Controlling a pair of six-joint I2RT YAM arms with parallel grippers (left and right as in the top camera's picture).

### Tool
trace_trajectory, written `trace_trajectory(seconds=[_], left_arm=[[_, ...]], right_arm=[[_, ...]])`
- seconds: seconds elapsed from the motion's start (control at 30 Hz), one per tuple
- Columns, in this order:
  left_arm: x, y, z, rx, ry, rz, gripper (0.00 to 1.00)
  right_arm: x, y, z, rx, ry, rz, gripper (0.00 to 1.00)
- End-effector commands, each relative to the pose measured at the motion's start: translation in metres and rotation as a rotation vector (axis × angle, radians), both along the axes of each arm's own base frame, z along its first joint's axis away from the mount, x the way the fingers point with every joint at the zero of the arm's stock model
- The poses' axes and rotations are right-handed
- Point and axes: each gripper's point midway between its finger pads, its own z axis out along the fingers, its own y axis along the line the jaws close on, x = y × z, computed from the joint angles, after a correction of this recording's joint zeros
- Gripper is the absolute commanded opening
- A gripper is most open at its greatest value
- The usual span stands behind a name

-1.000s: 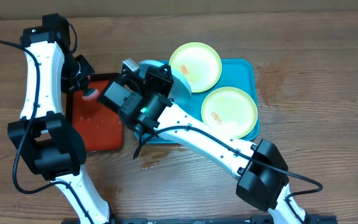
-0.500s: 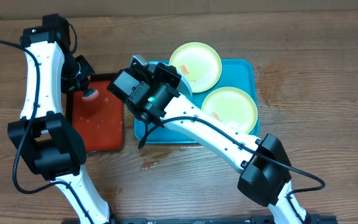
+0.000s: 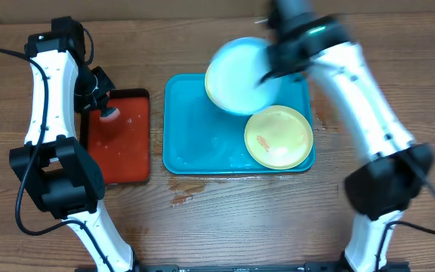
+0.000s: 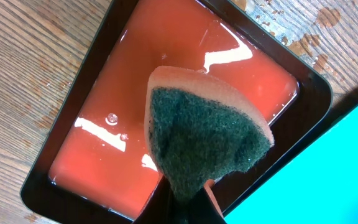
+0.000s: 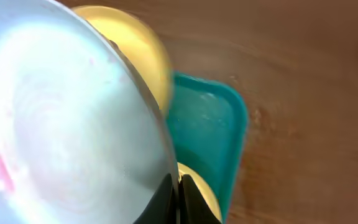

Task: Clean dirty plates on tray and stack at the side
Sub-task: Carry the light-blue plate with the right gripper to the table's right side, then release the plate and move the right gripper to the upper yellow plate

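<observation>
Overhead: right gripper (image 5: pixel 178 190) clamped on rim of blue plate (image 3: pixel 232 75) above far side of tray (image 3: pixel 195 143); left gripper (image 4: pixel 182 200), pinching sponge (image 4: pixel 207 143), hangs well left over red tray (image 3: pixel 123 151).

Blue plate (image 3: pixel 236 75) held over teal tray (image 3: pixel 195 143), overlapping one yellow-green plate (image 5: pixel 138 53); smeared plate (image 3: pixel 278 136) lies inside.

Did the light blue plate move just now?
Yes. The light blue plate, in the right gripper, went right across the teal tray, now over the far yellow plate.
</observation>
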Motion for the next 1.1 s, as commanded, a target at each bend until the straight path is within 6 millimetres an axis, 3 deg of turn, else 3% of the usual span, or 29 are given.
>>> trace_trajectory(seconds=[0.0, 0.07, 0.23, 0.37, 0.5, 0.67, 0.83, 0.87, 0.9, 0.97, 1.07], left_arm=[[0.002, -0.002, 0.004, -0.004, -0.014, -0.021, 0.04], [0.003, -0.002, 0.004, -0.004, -0.014, -0.021, 0.04], [0.003, -0.002, 0.004, -0.004, -0.016, -0.022, 0.04], [0.003, -0.002, 0.004, -0.004, -0.017, -0.022, 0.04], [0.003, -0.002, 0.004, -0.004, -0.017, -0.022, 0.04], [0.004, -0.002, 0.005, -0.006, -0.022, -0.022, 0.04], [0.004, -0.002, 0.005, -0.006, -0.02, -0.022, 0.04], [0.004, -0.002, 0.005, -0.006, -0.021, -0.022, 0.04], [0.004, -0.002, 0.005, -0.006, -0.022, -0.022, 0.04], [0.006, -0.002, 0.005, -0.007, -0.03, -0.022, 0.05], [0.009, -0.003, 0.005, -0.01, -0.04, -0.023, 0.04]], right_arm=[[-0.003, -0.035, -0.011, 0.247, 0.102, -0.085, 0.04], [0.001, -0.083, -0.031, 0.248, 0.136, -0.191, 0.04], [-0.001, -0.171, -0.079, 0.281, 0.187, -0.437, 0.04], [-0.006, -0.221, -0.112, 0.291, 0.174, -0.54, 0.04], [-0.011, -0.251, -0.136, 0.297, 0.157, -0.604, 0.04], [-0.013, -0.262, -0.153, 0.297, 0.145, -0.625, 0.08], [-0.01, -0.262, -0.144, 0.299, 0.14, -0.623, 0.44], [-0.008, -0.262, -0.136, 0.306, 0.137, -0.62, 0.52], [-0.006, -0.26, -0.126, 0.319, 0.135, -0.615, 0.52], [0.006, -0.25, -0.084, 0.379, 0.101, -0.576, 0.53], [0.027, -0.218, -0.037, 0.495, 0.029, -0.464, 0.56]])
